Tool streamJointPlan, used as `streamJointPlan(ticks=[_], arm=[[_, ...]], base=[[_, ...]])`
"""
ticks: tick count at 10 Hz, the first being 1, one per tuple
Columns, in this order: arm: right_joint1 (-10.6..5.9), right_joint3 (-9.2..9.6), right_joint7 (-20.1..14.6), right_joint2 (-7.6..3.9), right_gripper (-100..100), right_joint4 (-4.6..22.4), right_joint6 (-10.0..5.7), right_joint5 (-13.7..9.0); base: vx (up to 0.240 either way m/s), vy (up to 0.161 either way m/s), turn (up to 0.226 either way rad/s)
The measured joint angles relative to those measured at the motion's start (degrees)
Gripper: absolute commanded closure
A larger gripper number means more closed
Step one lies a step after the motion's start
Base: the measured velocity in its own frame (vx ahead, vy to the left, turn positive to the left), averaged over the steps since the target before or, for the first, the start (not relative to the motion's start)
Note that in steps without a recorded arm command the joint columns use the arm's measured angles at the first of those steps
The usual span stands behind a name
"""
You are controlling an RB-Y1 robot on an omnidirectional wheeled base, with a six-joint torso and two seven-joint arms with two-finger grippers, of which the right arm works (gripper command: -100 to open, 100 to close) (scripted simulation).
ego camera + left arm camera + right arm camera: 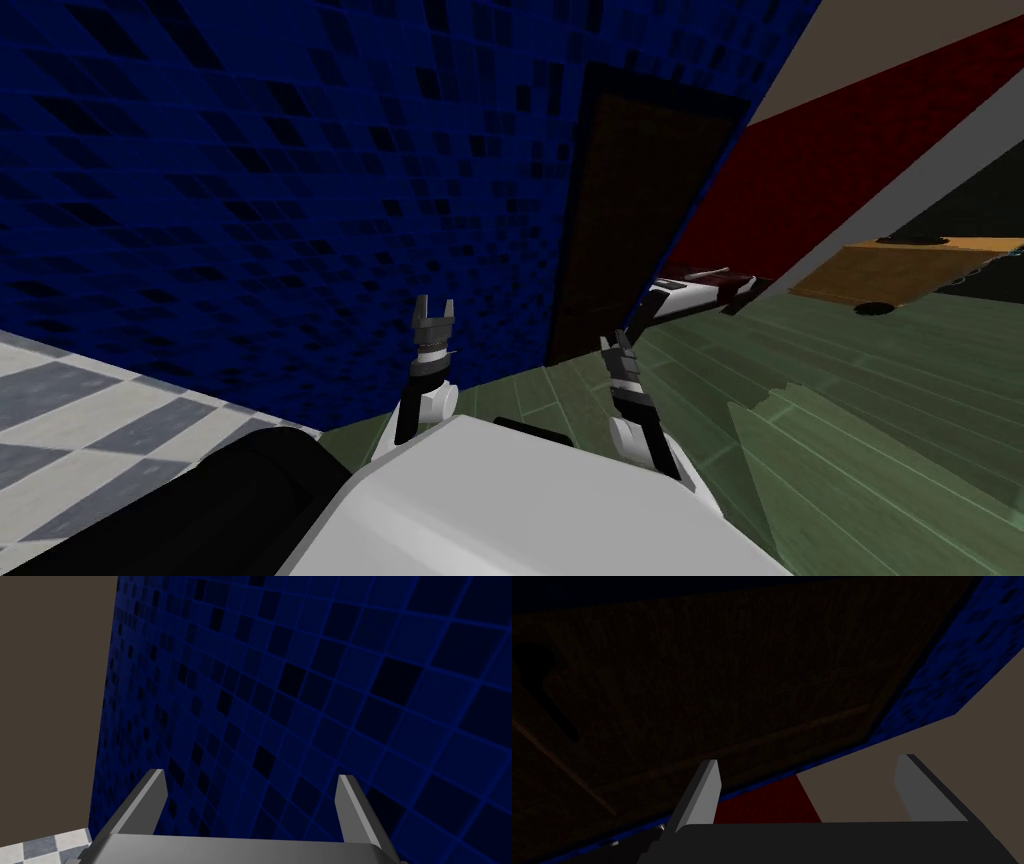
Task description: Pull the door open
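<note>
A dark brown door [640, 210] is set in the blue tiled wall [250, 180]. In the right wrist view the door panel [722, 676] lies close ahead of my right gripper [807, 776], which is open with nothing between its fingers. A black lever-shaped handle [557, 711] shows on the door, off to one side of the fingers. In the head view my right gripper [617, 343] is raised before the door's lower part. My left gripper [434, 310] is raised toward the blue wall; the left gripper [255, 786] is open and empty.
A green plank floor [820, 400] spreads to the right, with a red wall [830, 170] beyond. A white and dark red piece of furniture [700, 285] and a wooden table [900, 270] stand to the right. Checkered floor [70, 410] lies on the left.
</note>
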Motion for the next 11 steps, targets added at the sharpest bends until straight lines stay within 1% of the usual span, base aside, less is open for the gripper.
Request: streamJointPlan(ticks=[1, 2, 3, 4, 5, 6, 7, 8, 9, 10, 11], arm=[[-0.39, -0.01, -0.04, -0.23, -100, 1.38, -0.2, -0.17], [-1.06, 0.03, 0.01, -0.42, -100, 3.44, -0.69, -0.37], [-1.88, 0.18, 0.16, -0.56, -100, 5.43, -1.21, -0.59], [-2.29, 0.2, 0.2, -0.73, -100, 6.59, -1.35, -0.74], [-3.04, 0.15, 0.17, -1.06, -100, 8.22, -1.4, -1.0], [-3.87, 0.2, 0.2, -1.35, -100, 9.92, -1.73, -1.28], [-4.28, 0.23, 0.22, -1.52, -100, 11.29, -2.0, -1.42], [-5.12, 0.34, 0.44, -1.45, -100, 13.42, -2.57, -1.55], [-5.87, 0.42, 0.54, -1.73, -100, 15.17, -3.02, -1.82], [-6.26, 0.4, 0.47, -2.01, -100, 16.66, -3.32, -2.0], [-7.17, 0.36, 0.43, -2.32, -100, 18.71, -3.63, -2.26]], base=[[0.053, -0.083, 0.125], [0.058, -0.105, 0.22], [0.02, -0.079, 0.071], [0.025, -0.067, 0.103], [0.042, -0.096, 0.21], [0.031, -0.082, 0.083], [0.023, -0.079, 0.141], [0.033, -0.084, 0.197], [0.025, -0.08, 0.068], [0.03, -0.095, 0.106], [0.032, -0.13, 0.195]])
